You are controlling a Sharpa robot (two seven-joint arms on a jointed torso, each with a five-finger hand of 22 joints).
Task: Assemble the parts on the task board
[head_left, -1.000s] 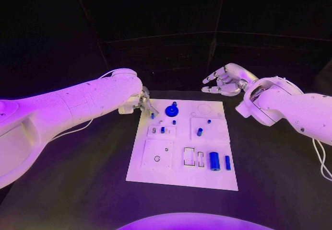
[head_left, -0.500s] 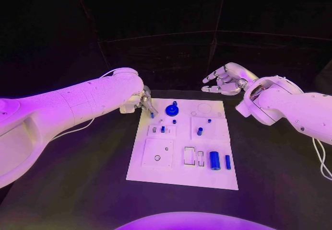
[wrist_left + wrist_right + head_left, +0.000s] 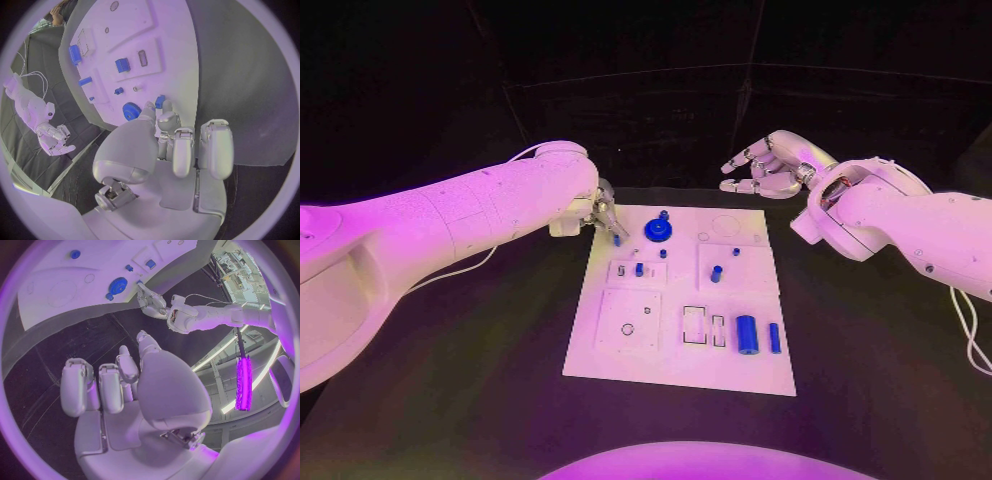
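Left hand (image 3: 165, 145) has its fingertips close to a small blue peg (image 3: 160, 102) at the far left edge of the white board (image 3: 639, 350). Right hand (image 3: 769, 165) hangs loose beyond the board, holding nothing. Peg looks tiny, rigid, probably slippery, so grip its sides.

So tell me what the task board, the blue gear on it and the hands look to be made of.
Task board: probably matte white plastic; flat, even, with cut-out recesses and no glare.
Blue gear: likely moulded plastic; uniform saturated blue, toothed rim in the left wrist view.
Left hand and right hand: smooth satin silver shells with soft highlights; painted plastic or metal, cannot tell.
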